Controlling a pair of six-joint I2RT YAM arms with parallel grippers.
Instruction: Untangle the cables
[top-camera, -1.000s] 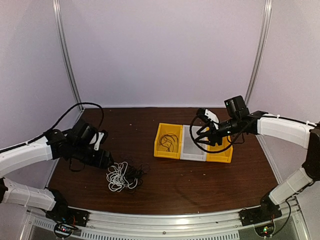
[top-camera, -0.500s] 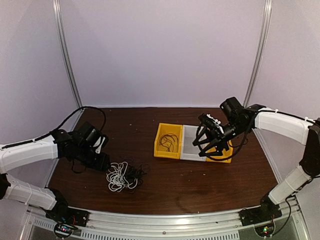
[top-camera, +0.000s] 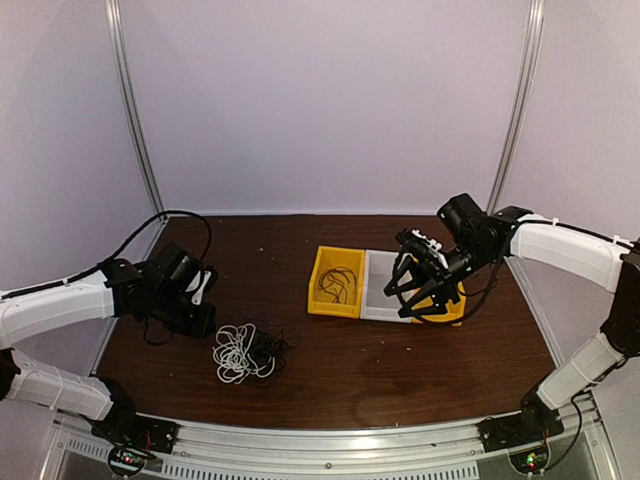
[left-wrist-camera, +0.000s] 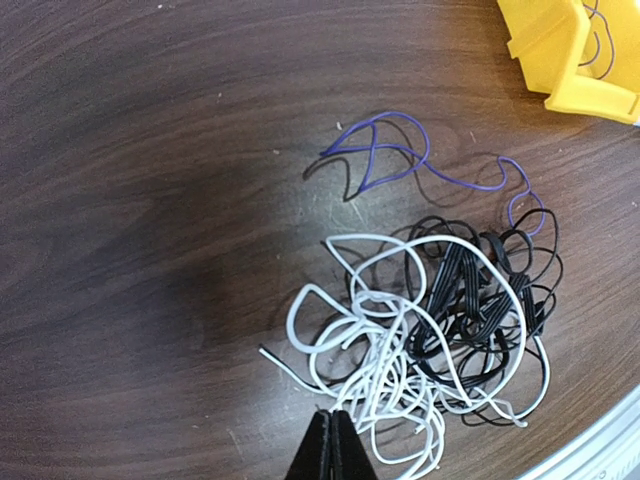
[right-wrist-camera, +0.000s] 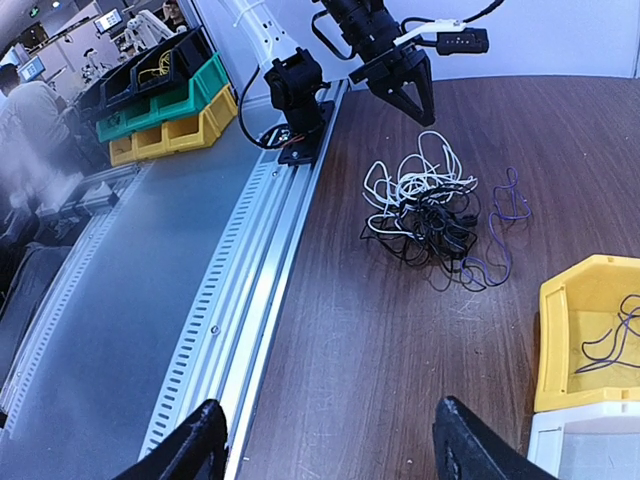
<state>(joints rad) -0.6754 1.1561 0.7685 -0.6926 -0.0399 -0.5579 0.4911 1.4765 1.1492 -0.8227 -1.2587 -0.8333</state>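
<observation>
A tangle of white cable (left-wrist-camera: 390, 340), black cable (left-wrist-camera: 480, 300) and a looser purple cable (left-wrist-camera: 400, 160) lies on the brown table; the pile (top-camera: 245, 350) sits front left in the top view. My left gripper (left-wrist-camera: 333, 418) is shut, its tips at the near edge of the white strands; whether a strand is pinched cannot be told. My right gripper (top-camera: 418, 290) hovers over the bins with its jaws wide open and nothing between them in the right wrist view (right-wrist-camera: 328, 420). A black cable loop (top-camera: 440, 314) hangs around it above the right yellow bin (top-camera: 452, 310).
Three bins stand in a row mid-table. The left yellow bin (top-camera: 322, 300) holds a thin dark cable, and a white bin (top-camera: 385, 300) is in the middle. The aluminium rail (top-camera: 330, 440) runs along the near edge. The enclosure walls stand close behind.
My left gripper has closed from open beside the pile. My right gripper rose a little as it swung over the bins and opened wider, with the black loop moving along with it.
</observation>
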